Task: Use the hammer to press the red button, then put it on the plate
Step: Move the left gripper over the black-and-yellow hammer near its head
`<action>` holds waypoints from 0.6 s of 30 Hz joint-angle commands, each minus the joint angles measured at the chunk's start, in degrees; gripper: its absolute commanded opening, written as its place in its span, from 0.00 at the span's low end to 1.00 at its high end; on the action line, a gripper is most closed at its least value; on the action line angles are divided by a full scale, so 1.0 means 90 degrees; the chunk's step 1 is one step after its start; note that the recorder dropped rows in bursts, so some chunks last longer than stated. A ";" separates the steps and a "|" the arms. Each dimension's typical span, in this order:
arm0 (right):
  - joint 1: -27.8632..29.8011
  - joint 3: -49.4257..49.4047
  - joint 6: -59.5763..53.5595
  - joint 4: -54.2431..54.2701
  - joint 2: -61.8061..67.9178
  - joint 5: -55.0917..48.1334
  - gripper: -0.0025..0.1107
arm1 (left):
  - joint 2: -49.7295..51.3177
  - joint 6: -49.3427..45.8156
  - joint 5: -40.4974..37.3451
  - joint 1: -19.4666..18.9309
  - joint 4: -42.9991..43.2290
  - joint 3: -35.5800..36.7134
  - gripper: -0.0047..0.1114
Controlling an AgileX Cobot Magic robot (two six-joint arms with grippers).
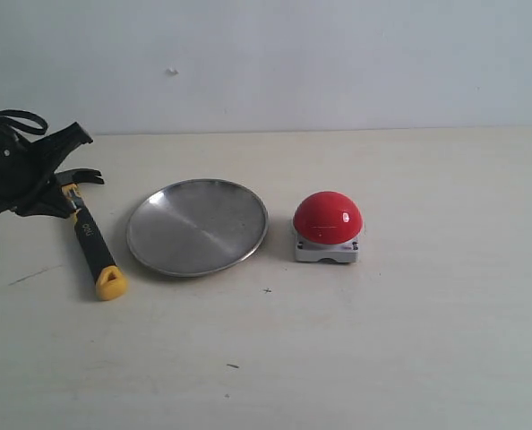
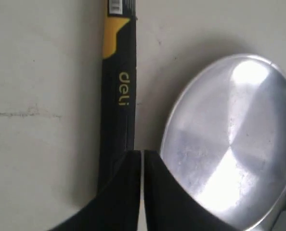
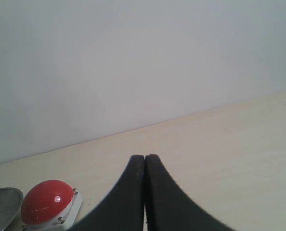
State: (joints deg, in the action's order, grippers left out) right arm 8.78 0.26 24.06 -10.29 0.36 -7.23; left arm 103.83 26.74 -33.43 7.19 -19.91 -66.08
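Note:
The hammer (image 1: 94,246) lies flat on the table left of the plate (image 1: 197,226), dark head to the rear, yellow end nearest the front edge. My left gripper (image 1: 60,208) hovers over its head and neck. In the left wrist view the gripper (image 2: 141,152) is shut with only a thin slit and nothing between its fingers. It hangs beside the black handle (image 2: 119,96), with the plate (image 2: 229,144) close on the other side. The red button (image 1: 327,218) stands right of the plate. My right gripper (image 3: 144,156) is shut and empty, away from the red button (image 3: 46,201).
A pale wall runs behind the light wooden table (image 1: 409,340). A sliver of the plate rim (image 3: 1,204) shows by the button in the right wrist view. The right arm does not appear in the exterior view.

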 commanded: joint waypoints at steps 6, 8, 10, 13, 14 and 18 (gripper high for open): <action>0.0025 -0.0029 -0.0050 -0.0015 -0.0040 0.0006 0.02 | 0.0347 0.1286 0.0664 -0.0063 0.0103 -0.0686 0.04; 0.0025 -0.0029 -0.0050 -0.0015 -0.0040 0.0006 0.02 | 0.0670 0.1831 0.0043 -0.0126 0.0701 -0.1231 0.04; 0.0025 -0.0029 -0.0050 -0.0015 -0.0040 0.0006 0.02 | 0.1002 0.2387 -0.0646 -0.0135 0.1541 -0.1852 0.04; 0.0025 -0.0029 -0.0050 -0.0015 -0.0040 0.0006 0.02 | 0.1427 0.3412 -0.1783 -0.0123 0.2615 -0.2627 0.04; 0.0025 -0.0029 -0.0050 -0.0015 -0.0040 0.0006 0.02 | 0.1575 0.3640 -0.2126 -0.0123 0.2907 -0.2883 0.04; 0.0025 -0.0029 -0.0050 -0.0015 -0.0040 0.0006 0.02 | 0.2099 0.3942 -0.2863 -0.0123 0.3380 -0.3707 0.04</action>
State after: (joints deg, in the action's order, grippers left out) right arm 8.78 0.26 24.06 -10.29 0.36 -7.23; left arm 119.95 59.40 -54.16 6.22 6.99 -94.85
